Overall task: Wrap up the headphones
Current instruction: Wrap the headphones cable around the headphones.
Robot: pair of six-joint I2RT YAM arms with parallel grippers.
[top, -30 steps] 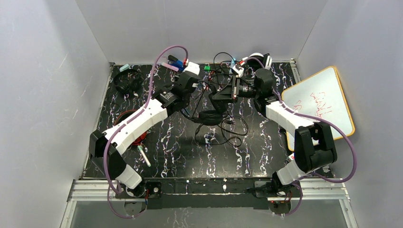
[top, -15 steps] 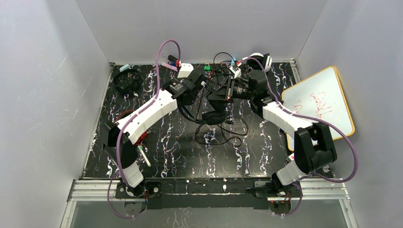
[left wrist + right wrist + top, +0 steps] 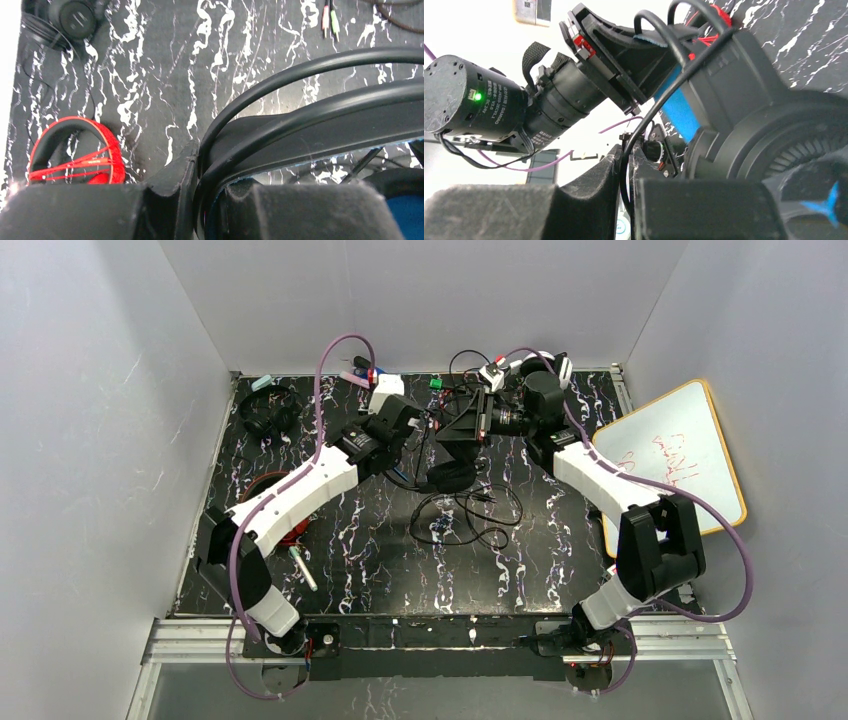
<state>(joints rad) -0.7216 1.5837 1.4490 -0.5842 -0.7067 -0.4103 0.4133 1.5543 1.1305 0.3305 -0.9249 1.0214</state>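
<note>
First, nearest me and on the left-arm side of the black-and-blue headphones [image 3: 448,477]: a pale marker [image 3: 303,568] lay loose on the black marbled table [image 3: 360,550]. A little farther off, same side of that pair, were the red headphones [image 3: 112,157]. They lay flat with red cord strung across the band, partly under the left arm when seen from above. Just on the near side of the black-and-blue pair, its thin cable [image 3: 470,518] lay in loose loops on the tabletop.

The black-and-blue pair itself was held up by its band, one ear cup hanging lowest.

Left gripper [image 3: 205,180]: fingers pressed together on the black headband, pinching it. Blue padding showed just beside one pad.

Right gripper [image 3: 626,175]: on the opposite side of the pair, close against an ear cup. Its fingers were drawn nearly together, and a thin black strand of the cable ran up through the narrow slot between them, pinched as far as I could tell. The two grippers stood near each other above the hanging cup.

Off the table on the right-arm side of the pair sat a whiteboard [image 3: 680,455] with red scribble. Farthest, on the left-arm side and toward the back corner, the all-black headphones [image 3: 265,412] lay flat, well apart from the held pair.
</note>
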